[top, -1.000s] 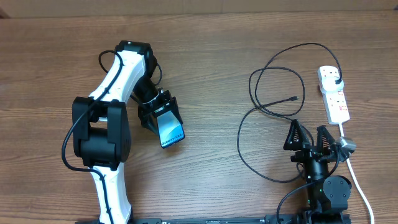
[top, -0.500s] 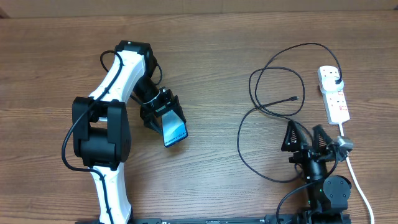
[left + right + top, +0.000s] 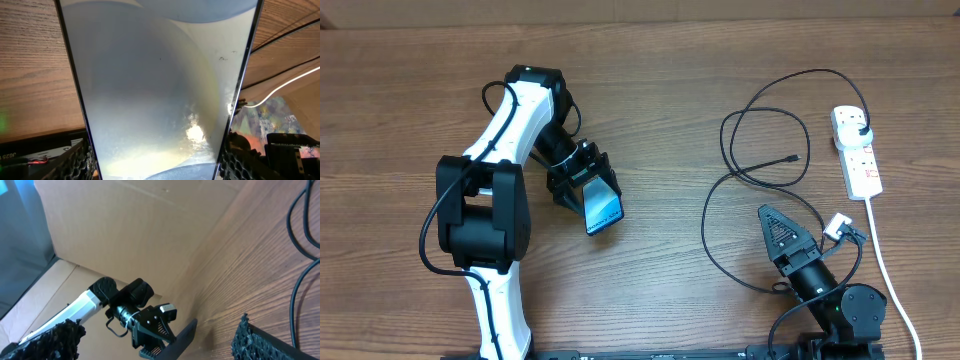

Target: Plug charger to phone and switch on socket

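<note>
Phone [image 3: 602,211] held in left gripper [image 3: 590,195], right gripper [image 3: 807,235] wide and empty; charger [image 3: 732,176] tip lies loose at right, socket [image 3: 857,150] untouched, both steps outstanding.

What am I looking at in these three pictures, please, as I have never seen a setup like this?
Two robot arms sit at a wooden table. One picture looks down from above; the other two come from a small camera on each wrist. The left tool is clamped on the phone, whose pale screen fills the left wrist view. The right tool is open and holds nothing. On the table lie the charger, a looped black cable, and the white socket it is plugged into.
</note>
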Controlling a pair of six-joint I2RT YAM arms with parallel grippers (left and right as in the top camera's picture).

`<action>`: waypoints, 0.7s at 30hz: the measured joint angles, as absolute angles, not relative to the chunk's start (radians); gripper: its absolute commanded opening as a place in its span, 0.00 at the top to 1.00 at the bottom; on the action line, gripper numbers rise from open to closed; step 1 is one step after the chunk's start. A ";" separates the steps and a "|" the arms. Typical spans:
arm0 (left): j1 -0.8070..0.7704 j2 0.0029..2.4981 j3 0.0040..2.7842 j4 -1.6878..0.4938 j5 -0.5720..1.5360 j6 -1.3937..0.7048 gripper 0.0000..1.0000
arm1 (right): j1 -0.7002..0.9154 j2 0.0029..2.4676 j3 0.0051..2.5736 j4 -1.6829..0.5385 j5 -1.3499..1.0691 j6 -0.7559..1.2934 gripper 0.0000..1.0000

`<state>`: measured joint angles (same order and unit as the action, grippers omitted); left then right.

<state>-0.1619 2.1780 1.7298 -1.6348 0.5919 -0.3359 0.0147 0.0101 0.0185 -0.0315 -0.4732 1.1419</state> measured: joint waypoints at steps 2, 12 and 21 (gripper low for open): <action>-0.162 2.178 1.730 -1.635 0.592 -0.336 0.54 | 0.015 0.010 0.019 -0.030 -0.482 1.112 0.01; -0.162 2.178 1.731 -1.635 0.594 -0.336 0.54 | 0.014 0.132 0.093 -0.264 -0.472 1.019 0.01; -0.162 2.178 1.731 -1.631 0.599 -0.336 0.53 | 0.014 0.480 0.352 -0.312 -0.570 1.021 0.00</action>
